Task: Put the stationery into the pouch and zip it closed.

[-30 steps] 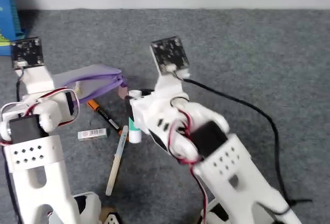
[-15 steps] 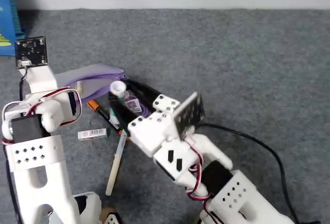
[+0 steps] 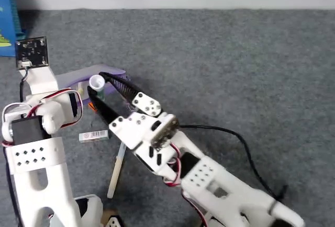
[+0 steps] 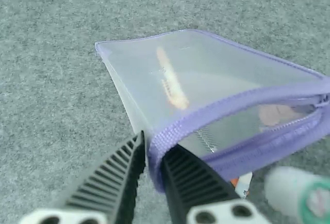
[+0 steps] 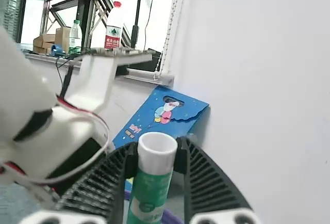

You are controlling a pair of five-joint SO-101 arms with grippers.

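The translucent pouch with purple zip trim (image 4: 206, 79) lies at the left of the table, its mouth gaping. My left gripper (image 4: 152, 149) is shut on the pouch's purple edge. In the high view the pouch (image 3: 112, 74) shows beside the left arm. My right gripper (image 5: 156, 149) is shut on a glue stick (image 5: 152, 182) with a white cap and green label. It holds the glue stick (image 3: 96, 84) cap-up, just over the pouch's mouth. The white cap of the glue stick (image 4: 294, 193) shows close to the zip opening. An orange shape (image 4: 170, 79) shows through the pouch wall.
On the grey carpet in front of the pouch lie an orange marker (image 3: 93, 106), a small white labelled eraser (image 3: 93, 135) and a long white pen (image 3: 118, 169). A blue box (image 3: 6, 12) stands at the far left edge. The right arm's black cable (image 3: 246, 148) trails right.
The right arm has swung left, carrying the glue stick from near the pens up to the pouch's mouth. The left arm and pouch have stayed put.
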